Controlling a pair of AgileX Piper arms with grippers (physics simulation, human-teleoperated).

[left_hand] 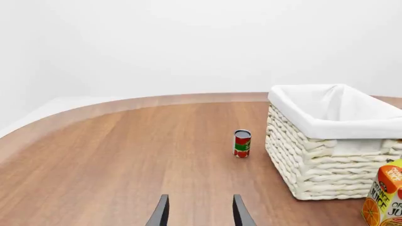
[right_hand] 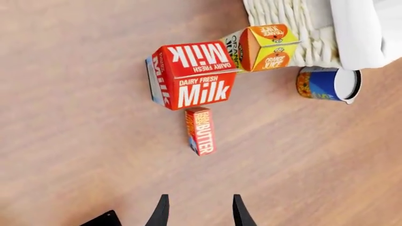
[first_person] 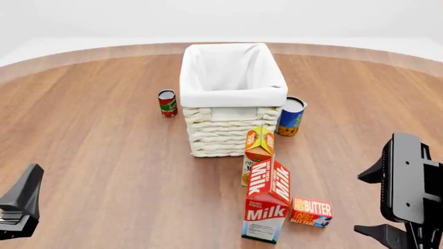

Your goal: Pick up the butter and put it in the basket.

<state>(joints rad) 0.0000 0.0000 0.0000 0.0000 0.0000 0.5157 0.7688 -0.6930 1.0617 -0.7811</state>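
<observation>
The butter [first_person: 312, 211] is a small flat orange-red box lying on the table just right of the milk carton, near the front. In the right wrist view the butter [right_hand: 200, 130] lies ahead of my right gripper [right_hand: 198, 209], which is open, empty and well apart from it. The basket [first_person: 225, 132] stands at the table's middle, cream wicker with a white liner, and its corner shows in the right wrist view [right_hand: 295, 19]. My left gripper [left_hand: 199, 209] is open and empty above bare table, with the basket [left_hand: 320, 165] ahead and to one side.
A red-and-white milk carton [first_person: 266, 205] stands beside the butter, and an orange juice carton [first_person: 258, 150] stands between it and the basket. A red can [first_person: 167, 102] is left of the basket and a blue can [first_person: 291, 115] right of it. The right arm [first_person: 405, 192] is at the front right.
</observation>
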